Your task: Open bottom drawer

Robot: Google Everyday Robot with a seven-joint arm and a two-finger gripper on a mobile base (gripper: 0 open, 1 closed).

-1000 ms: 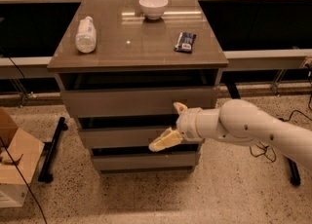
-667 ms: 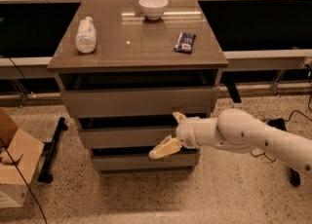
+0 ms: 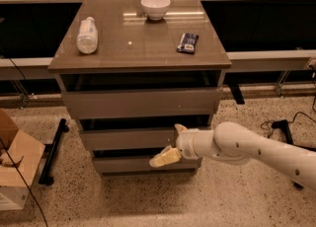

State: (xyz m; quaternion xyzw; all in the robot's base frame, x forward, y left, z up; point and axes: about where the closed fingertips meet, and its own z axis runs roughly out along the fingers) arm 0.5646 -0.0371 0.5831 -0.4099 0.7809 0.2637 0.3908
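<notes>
Bottom drawer [image 3: 129, 165] sits lowest beneath the counter [image 3: 143, 48], front nearly flush. You have the gripper [image 3: 173, 143] at its upper right edge, fingers apart, the lower one by its top lip.

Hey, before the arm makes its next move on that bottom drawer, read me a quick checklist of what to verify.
1. Position of the end effector: ok, at the upper edge of the bottom drawer, right of centre.
2. Its fingers spread: ok, they stand apart.
3. A finger hooked behind the drawer's edge: cannot tell.
4. Drawer opened: not ok, not yet pulled out.
5. Pull path: ok, the cardboard box stands well off to the left.
6. Loose things on top: not ok, the bottle lies on its side and might roll if the cabinet jolts.
</notes>
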